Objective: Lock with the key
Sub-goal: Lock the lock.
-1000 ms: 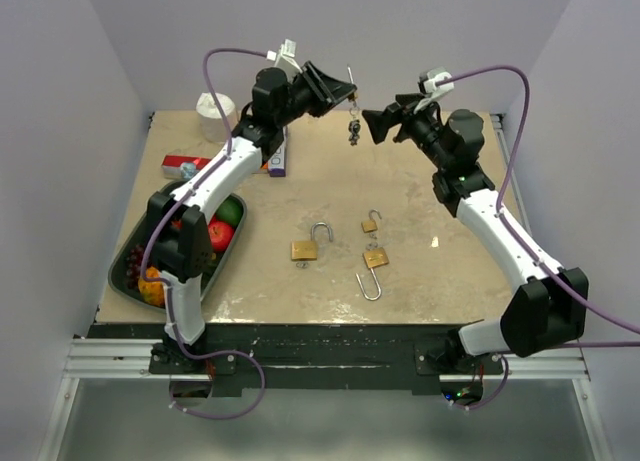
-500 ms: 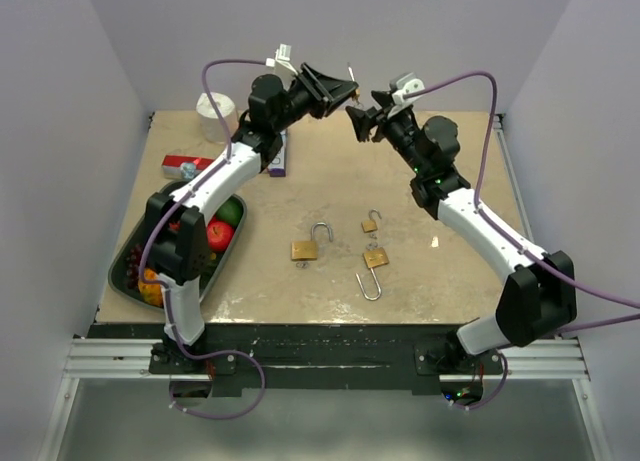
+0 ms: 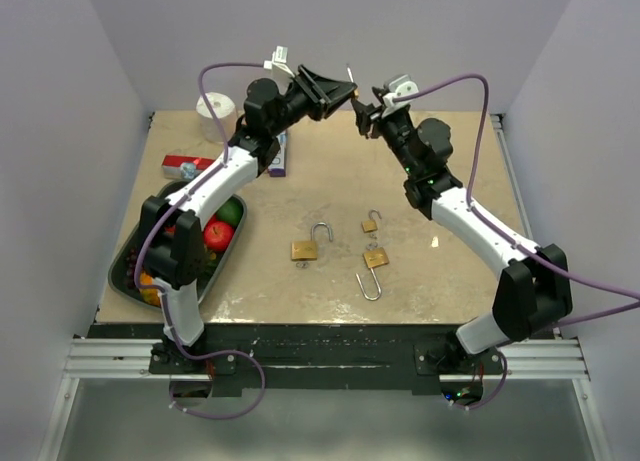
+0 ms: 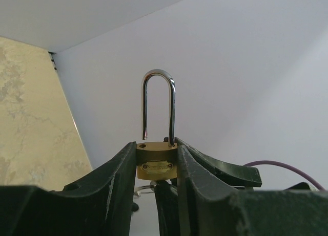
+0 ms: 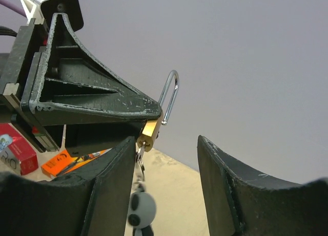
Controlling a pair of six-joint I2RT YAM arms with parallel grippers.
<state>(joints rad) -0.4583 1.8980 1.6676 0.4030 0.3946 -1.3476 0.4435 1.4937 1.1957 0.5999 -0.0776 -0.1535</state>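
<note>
We hold the padlock [image 4: 156,164] aloft, keys [image 5: 139,208] hanging by our right hand [image 5: 165,141]
Our left hand [image 4: 157,149] clamps its brass body above the bench's [image 3: 440,181] far edge, shackle [image 4: 158,105] upright and unlatched; the keys dangle straight below, toward the left-arm side of the right hand's parted, empty jaws.

My right claw [image 5: 166,141] gapes, with open air between its fingers. Just to the left, my left claw [image 4: 156,146] and its padlock [image 5: 149,133] block the way, and keys [image 5: 141,210] dangle below them. Beneath, three locks [image 3: 305,247] litter the mid-worktop [image 3: 320,186]. A tray [image 3: 117,269], boxes [image 3: 278,159] and a roll [image 3: 215,111] crowd its left side. Its right side lies bare.
</note>
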